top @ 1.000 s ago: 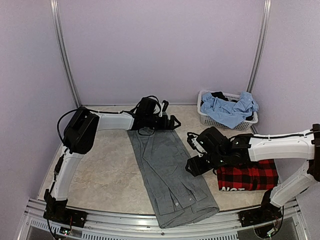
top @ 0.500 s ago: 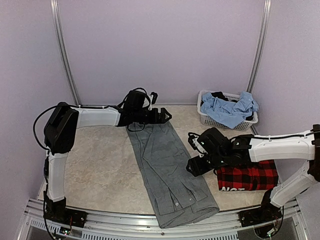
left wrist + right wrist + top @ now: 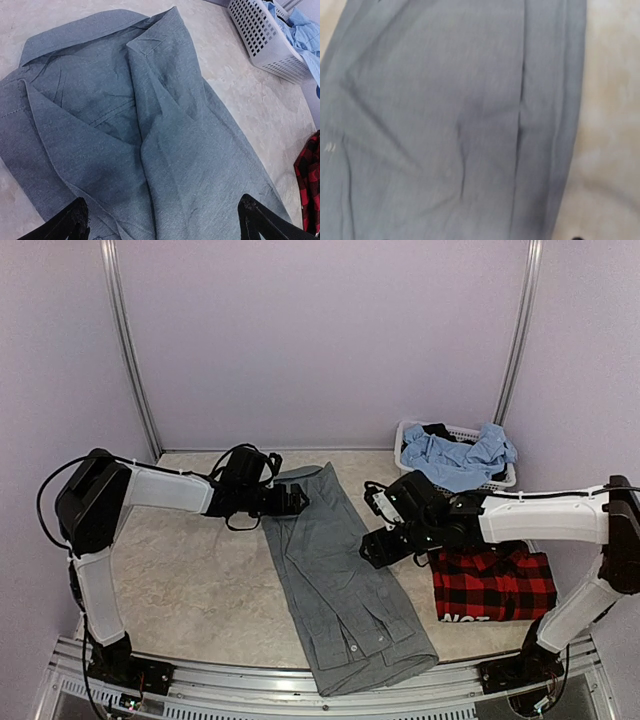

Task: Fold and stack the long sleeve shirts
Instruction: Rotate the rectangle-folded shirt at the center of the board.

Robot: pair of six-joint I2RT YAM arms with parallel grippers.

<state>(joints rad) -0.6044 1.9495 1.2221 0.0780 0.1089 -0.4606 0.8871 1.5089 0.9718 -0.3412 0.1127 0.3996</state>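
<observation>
The grey collared shirt lies folded into a long narrow strip, collar at the far end and hem near the front edge. My left gripper hovers low over its far left part, open, with only cloth below the two black fingertips. My right gripper is over the strip's right edge at mid-length, open. Its wrist view is filled by grey fabric, with one fingertip just showing. The red-and-black plaid shirt lies folded at the right, white lettering toward the front.
A white basket with blue and dark garments stands at the back right, also seen in the left wrist view as the basket. Beige marbled tabletop lies left of the shirt. Purple walls enclose the table.
The left arm has drawn back to the left and the collar now lies uncovered. The right gripper has shifted slightly farther back and left along the shirt's right edge.
</observation>
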